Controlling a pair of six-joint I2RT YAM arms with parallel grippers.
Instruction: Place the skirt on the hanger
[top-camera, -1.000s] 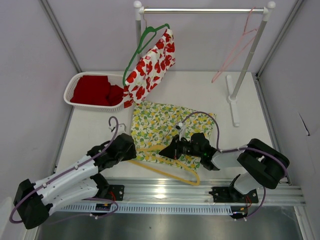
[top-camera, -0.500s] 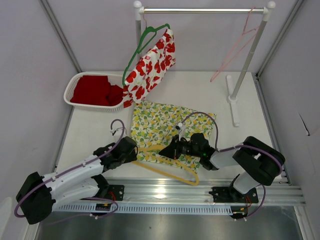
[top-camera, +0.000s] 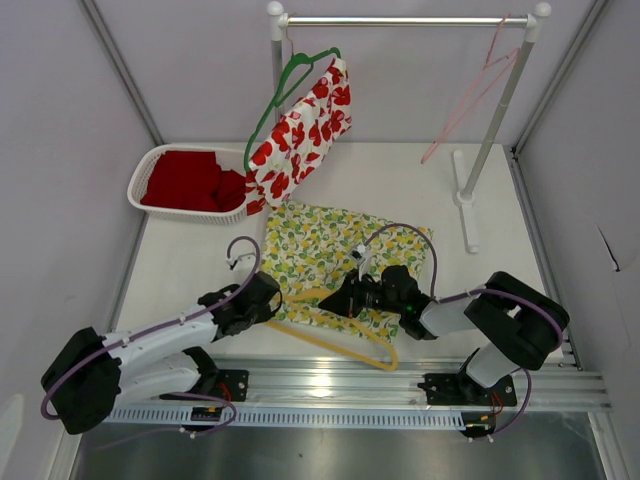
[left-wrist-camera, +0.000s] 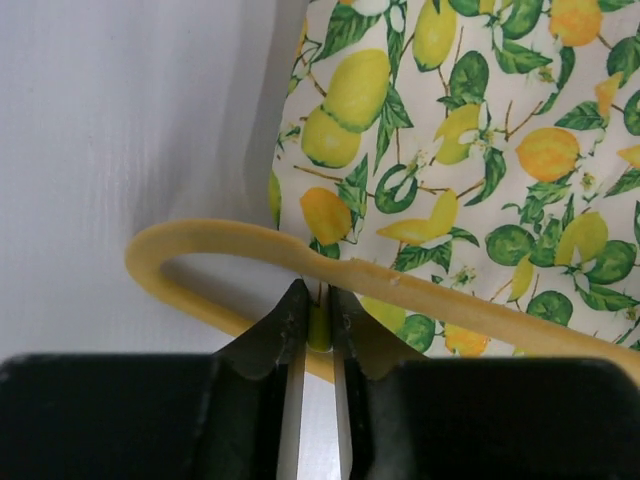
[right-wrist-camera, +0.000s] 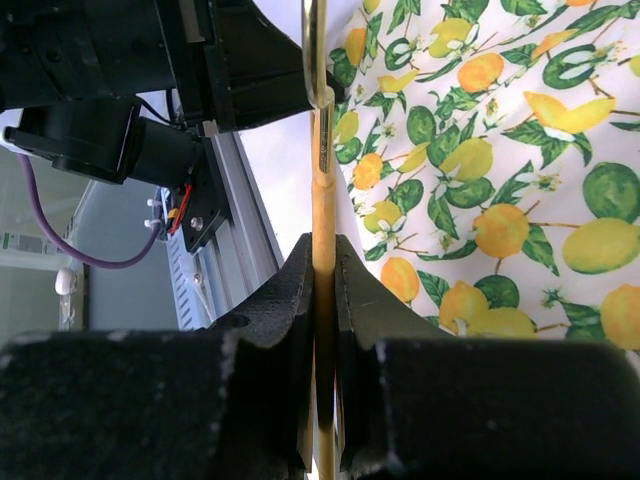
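The lemon-print skirt (top-camera: 335, 250) lies flat on the table. A yellow hanger (top-camera: 340, 335) lies on its near edge. My left gripper (top-camera: 275, 298) is at the skirt's near left corner. In the left wrist view the left gripper (left-wrist-camera: 318, 322) is shut on a small fold of the skirt's (left-wrist-camera: 450, 150) edge, just behind the hanger's (left-wrist-camera: 200, 235) rounded end. My right gripper (top-camera: 342, 297) is over the skirt's near edge. In the right wrist view the right gripper (right-wrist-camera: 323, 270) is shut on the hanger's (right-wrist-camera: 322, 190) thin bar, with the skirt (right-wrist-camera: 500, 180) beyond it.
A white basket (top-camera: 150, 165) with red cloth stands at the back left. A clothes rack (top-camera: 400, 20) at the back carries a green hanger with a red-flowered garment (top-camera: 300, 130) and a pink hanger (top-camera: 470, 95). Its foot (top-camera: 465, 195) rests at the back right.
My left gripper has moved down to the skirt's near left corner. The right gripper and hanger have barely shifted.
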